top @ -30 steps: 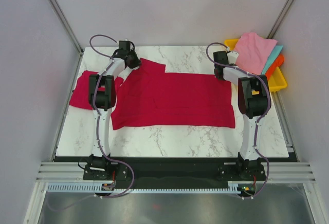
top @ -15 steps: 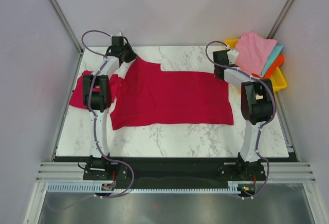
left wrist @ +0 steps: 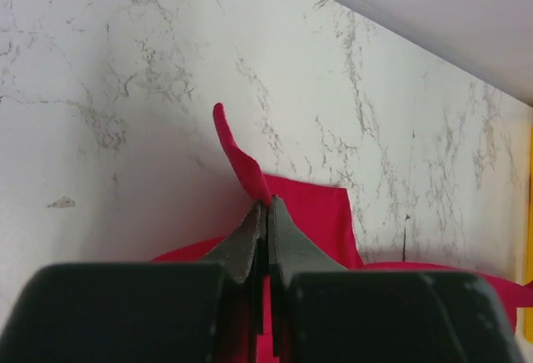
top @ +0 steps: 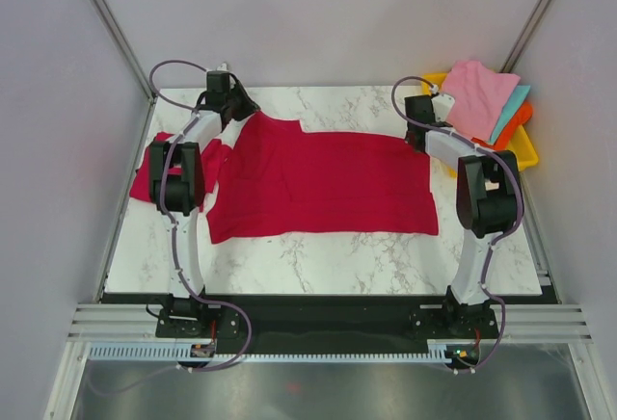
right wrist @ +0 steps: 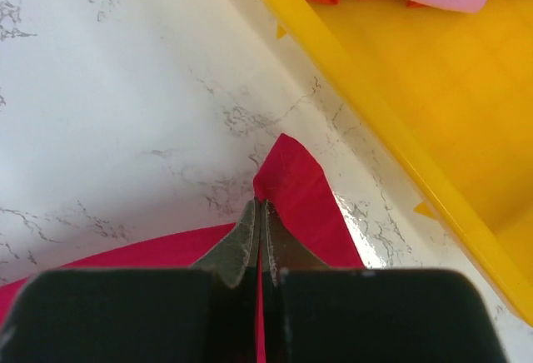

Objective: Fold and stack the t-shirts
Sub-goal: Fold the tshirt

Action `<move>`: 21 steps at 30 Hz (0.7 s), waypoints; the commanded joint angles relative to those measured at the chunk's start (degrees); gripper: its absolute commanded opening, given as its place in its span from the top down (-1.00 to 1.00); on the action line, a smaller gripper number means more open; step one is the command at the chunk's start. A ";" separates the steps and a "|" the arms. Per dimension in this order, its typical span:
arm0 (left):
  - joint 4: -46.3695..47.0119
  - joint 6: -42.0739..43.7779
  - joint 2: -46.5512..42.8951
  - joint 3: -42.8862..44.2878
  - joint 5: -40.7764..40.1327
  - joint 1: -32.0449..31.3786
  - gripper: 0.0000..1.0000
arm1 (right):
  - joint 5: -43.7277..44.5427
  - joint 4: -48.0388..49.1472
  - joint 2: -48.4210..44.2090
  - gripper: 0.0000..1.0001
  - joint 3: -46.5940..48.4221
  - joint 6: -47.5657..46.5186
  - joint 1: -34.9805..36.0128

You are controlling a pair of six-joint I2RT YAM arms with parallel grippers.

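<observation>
The shirt (top: 318, 184) lies on the tabletop (top: 328, 256). The left gripper (left wrist: 266, 205) and right gripper (right wrist: 261, 205) each pinch a far corner. The near side is already folded in. A second shirt (top: 145, 179) lies on the left.

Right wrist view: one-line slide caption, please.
Right gripper pinching a corner of the red t-shirt over the marble table, beside the yellow tray.

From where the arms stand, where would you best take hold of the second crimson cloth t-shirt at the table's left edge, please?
Probably its near outer corner, pinched from above by the left gripper: the crimson t-shirt lies low on the marble tabletop, its inner part under the left arm.
</observation>
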 commanded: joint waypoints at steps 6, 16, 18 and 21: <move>4.22 4.24 -10.45 -5.53 -0.20 -1.15 0.96 | -1.54 0.97 -4.28 1.00 -1.58 1.45 -0.58; 5.80 5.66 -14.93 -12.74 -2.58 -2.82 0.96 | -2.34 1.33 -5.69 1.00 -4.30 1.81 -0.67; 5.98 5.66 -16.77 -15.64 -3.37 -3.09 0.96 | -2.25 1.50 -6.74 1.00 -5.36 1.81 -0.67; 7.91 6.01 -19.49 -19.07 -4.25 -3.18 0.96 | -1.90 1.68 -8.06 1.00 -7.03 1.89 -0.49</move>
